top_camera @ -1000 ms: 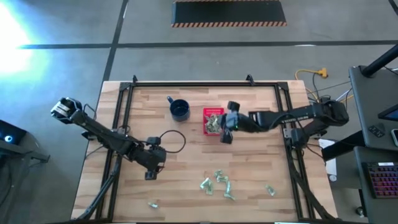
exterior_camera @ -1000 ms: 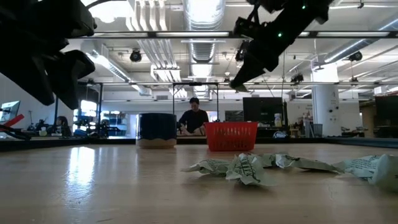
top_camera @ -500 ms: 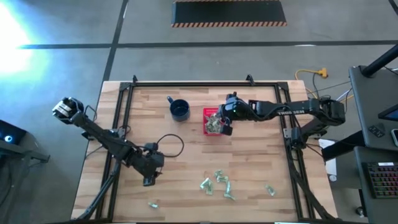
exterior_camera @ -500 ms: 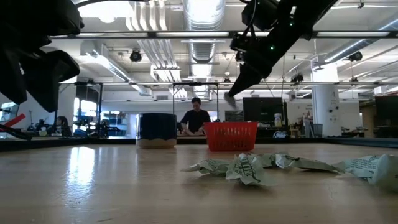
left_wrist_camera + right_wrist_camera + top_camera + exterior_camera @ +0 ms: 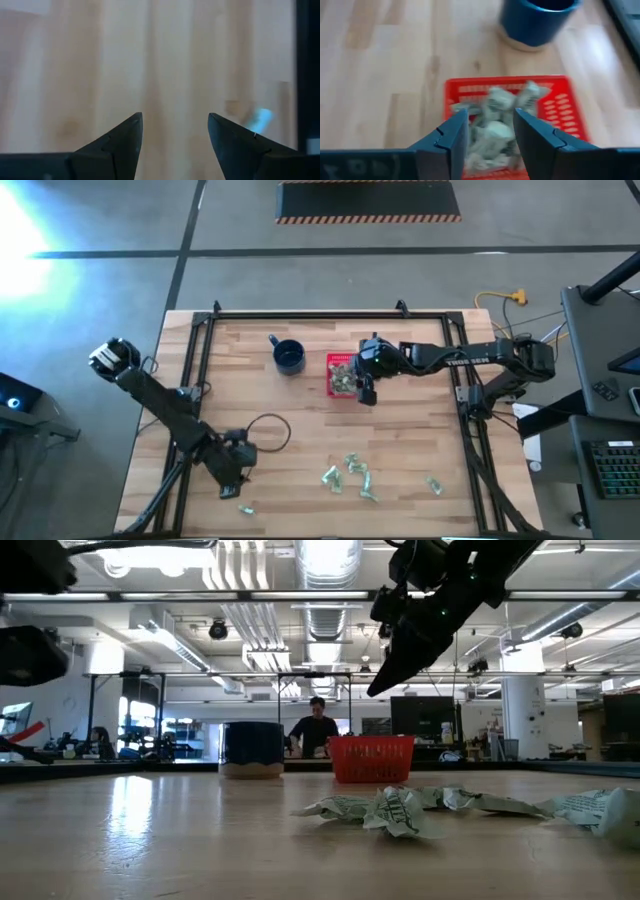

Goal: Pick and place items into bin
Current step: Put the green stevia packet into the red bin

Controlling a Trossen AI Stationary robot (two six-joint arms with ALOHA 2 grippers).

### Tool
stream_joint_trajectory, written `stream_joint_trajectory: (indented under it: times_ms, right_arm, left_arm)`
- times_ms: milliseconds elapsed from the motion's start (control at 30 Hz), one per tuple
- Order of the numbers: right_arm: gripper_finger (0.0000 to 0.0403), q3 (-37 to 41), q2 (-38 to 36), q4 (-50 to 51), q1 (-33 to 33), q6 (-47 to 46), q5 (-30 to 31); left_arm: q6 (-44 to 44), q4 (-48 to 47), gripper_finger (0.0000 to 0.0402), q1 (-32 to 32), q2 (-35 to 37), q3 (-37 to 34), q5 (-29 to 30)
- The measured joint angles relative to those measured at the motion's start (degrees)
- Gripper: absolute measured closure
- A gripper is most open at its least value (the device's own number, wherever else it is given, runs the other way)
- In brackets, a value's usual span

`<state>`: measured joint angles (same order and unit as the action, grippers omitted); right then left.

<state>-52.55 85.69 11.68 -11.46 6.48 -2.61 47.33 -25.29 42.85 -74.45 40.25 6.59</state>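
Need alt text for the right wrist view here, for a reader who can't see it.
The right gripper hangs open over the red basket, which holds a heap of pale green wrappers. Beyond the basket, a blue mug stands on the wooden table.

I see my right gripper [image 5: 364, 393] hanging over the red basket [image 5: 342, 375], covering only its right edge. The blue mug [image 5: 289, 357] stands just beside it toward the table's [image 5: 420, 440] far edge. Bare wood lies between basket and wrappers [image 5: 351, 477] near the front edge.
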Motion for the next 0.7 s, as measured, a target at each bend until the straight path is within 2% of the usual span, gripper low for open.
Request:
stream_joint_trajectory:
  times_ms: [267, 500, 700]
  right_arm:
    - [0.0262, 0.4, 0.0, -0.2, 2.6, 2.1, -2.2]
    - [0.0271, 0.4, 0.0, -1.1, 3.1, 0.0, -2.1]
    - [0.0269, 0.5, 0.0, -1.2, 3.8, -0.5, -2.0]
  left_arm:
    - [8.6, 11.1, 0.0194, 8.1, -8.9, 2.0, 2.1]
    - [9.8, 11.7, 0.0194, 10.8, -17.1, 8.2, 2.7]
    - [10.9, 11.4, 0.0194, 11.9, -22.3, 10.5, 2.8]
